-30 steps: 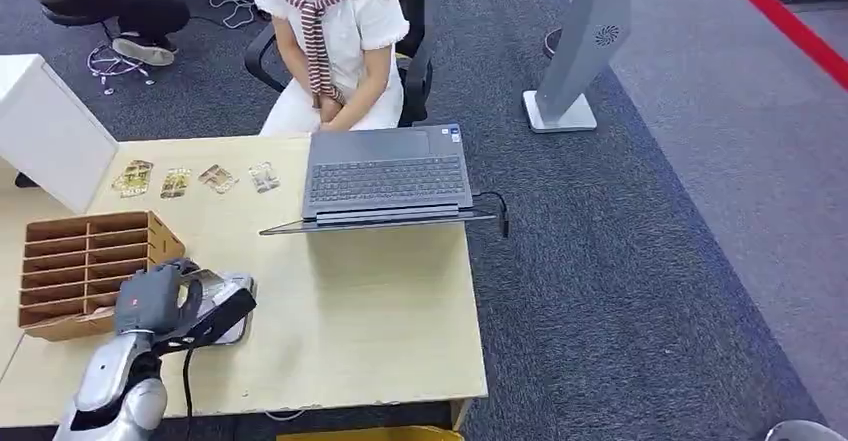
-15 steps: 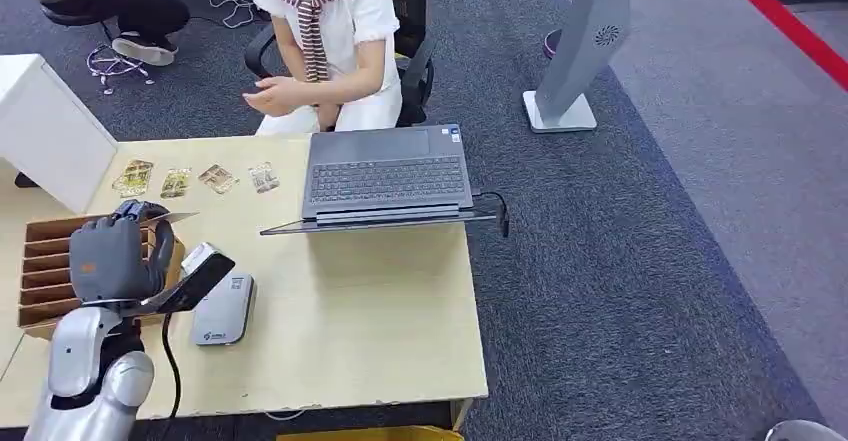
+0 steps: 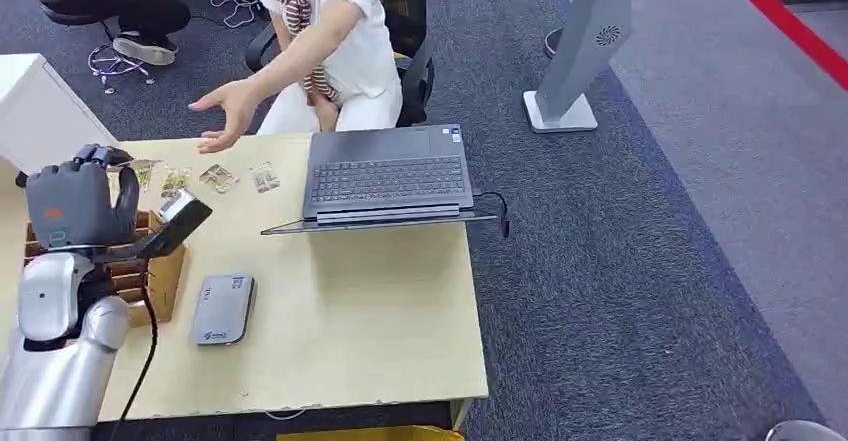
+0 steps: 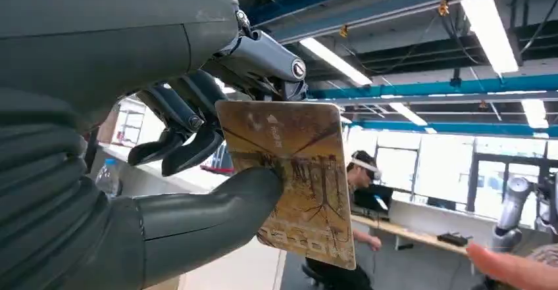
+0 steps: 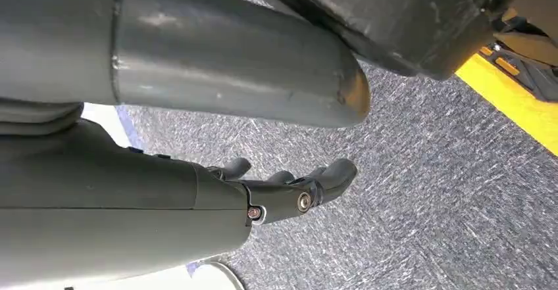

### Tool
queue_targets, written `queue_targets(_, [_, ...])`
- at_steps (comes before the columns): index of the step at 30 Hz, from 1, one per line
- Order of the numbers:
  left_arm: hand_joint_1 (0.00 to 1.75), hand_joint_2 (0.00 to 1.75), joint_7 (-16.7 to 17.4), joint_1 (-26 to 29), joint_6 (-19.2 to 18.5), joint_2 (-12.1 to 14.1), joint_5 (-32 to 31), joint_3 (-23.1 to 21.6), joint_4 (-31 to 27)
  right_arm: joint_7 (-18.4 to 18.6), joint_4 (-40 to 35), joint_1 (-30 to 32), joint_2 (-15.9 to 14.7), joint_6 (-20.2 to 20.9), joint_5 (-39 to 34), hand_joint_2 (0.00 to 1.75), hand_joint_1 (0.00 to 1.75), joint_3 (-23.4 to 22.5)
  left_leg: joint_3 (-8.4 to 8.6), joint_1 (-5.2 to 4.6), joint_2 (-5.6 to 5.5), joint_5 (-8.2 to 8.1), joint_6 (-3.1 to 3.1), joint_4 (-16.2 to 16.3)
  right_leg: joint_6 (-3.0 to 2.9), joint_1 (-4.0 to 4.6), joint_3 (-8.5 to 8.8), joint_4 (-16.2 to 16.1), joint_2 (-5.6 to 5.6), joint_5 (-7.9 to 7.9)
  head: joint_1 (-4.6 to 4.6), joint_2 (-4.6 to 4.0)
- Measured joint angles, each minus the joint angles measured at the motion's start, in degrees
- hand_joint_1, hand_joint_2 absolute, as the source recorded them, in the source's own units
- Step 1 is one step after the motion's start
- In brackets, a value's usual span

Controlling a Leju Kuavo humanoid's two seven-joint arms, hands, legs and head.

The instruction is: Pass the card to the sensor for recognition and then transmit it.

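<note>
My left hand [image 3: 75, 206] is raised above the table's left side, over the wooden card rack [image 3: 158, 266]. In the left wrist view this hand [image 4: 171, 171] pinches a tan card with a tree pattern [image 4: 296, 178] between the thumb and the fingers. The grey card sensor [image 3: 223, 308] lies flat on the table, nearer to me than the hand and to its right. A seated person reaches an open hand [image 3: 225, 111] over the table's far edge toward my left hand. My right hand [image 5: 283, 191] hangs over grey carpet with its fingers apart and holds nothing.
Several more cards [image 3: 215, 176] lie in a row near the far edge. An open laptop [image 3: 388, 176] stands at the far right of the table [image 3: 380, 331]. A white box [image 3: 35, 111] sits at the far left. A cable trails from my left wrist.
My left hand has lifted off the sensor and moved left and away from me, carrying the card. The person has stretched an arm out toward it.
</note>
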Motion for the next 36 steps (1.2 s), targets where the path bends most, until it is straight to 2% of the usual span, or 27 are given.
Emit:
queue_targets(4, [1.75, 1.75, -0.2, -3.6, 0.2, 0.4, -0.2, 0.4, 5.0, 0.5, 0.0, 0.0, 0.0, 0.1, -0.2, 0.00, 0.00, 0.0, 0.02, 0.00, 0.01, 0.02, -0.02, 0.0, -0.02, 0.00, 0.00, 0.0, 0.01, 0.02, 0.00, 0.00])
queue_targets(8, [1.75, 1.75, -0.4, -4.7, 0.4, 0.6, -0.5, 0.5, 8.1, 1.2, 0.0, -0.1, 0.0, 0.1, -0.2, 0.00, 0.00, 0.0, 0.02, -0.01, 0.01, 0.02, -0.02, 0.0, -0.02, 0.00, -0.01, 0.0, 0.02, 0.02, 0.02, 0.02])
queue_targets(16, [1.75, 1.75, -0.4, -4.7, 0.5, 0.6, -0.5, 0.5, 8.2, 1.2, 0.0, -0.1, 0.0, 0.1, -0.2, 0.00, 0.00, 0.0, 0.02, -0.01, 0.01, 0.02, -0.02, 0.0, -0.02, 0.00, -0.01, 0.0, 0.02, 0.02, 0.02, 0.02])
queue_targets(21, [1.75, 1.75, 0.1, -4.6, 0.2, 1.3, -1.0, 0.5, 11.6, 0.6, 0.0, -0.1, 0.0, 0.6, -0.1, 0.00, 0.00, 0.0, 0.00, 0.00, 0.01, 0.02, -0.02, 0.0, -0.02, 0.00, -0.02, 0.0, 0.02, 0.02, 0.02, 0.00])
queue_targets(22, [0.03, 1.75, 0.0, -4.4, 0.2, 1.3, -1.0, 0.5, 11.6, 0.6, 0.0, -0.1, 0.0, 0.6, -0.1, 0.00, 0.00, 0.0, 0.00, 0.00, 0.02, 0.02, -0.03, 0.0, -0.02, 0.00, -0.02, 0.0, 0.03, 0.02, 0.00, 0.00])
queue_targets(28, [0.00, 1.75, -0.5, -3.4, 2.8, 1.4, -0.9, 0.9, 11.6, 0.7, 0.1, -0.1, 0.0, 0.6, 0.0, 0.00, 0.00, 0.0, -0.01, 0.00, 0.05, 0.02, -0.03, 0.0, -0.02, 0.00, -0.04, 0.0, 0.07, 0.02, 0.02, 0.02])
queue_targets(36, [0.00, 1.75, -2.6, 0.5, 4.5, 1.3, 0.2, 1.4, 6.6, 0.7, 0.1, 0.0, 0.0, 0.5, -0.3, 0.00, 0.00, 0.0, -0.02, 0.00, 0.06, 0.02, -0.03, 0.0, -0.02, -0.01, -0.04, 0.0, 0.07, 0.02, 0.02, 0.02])
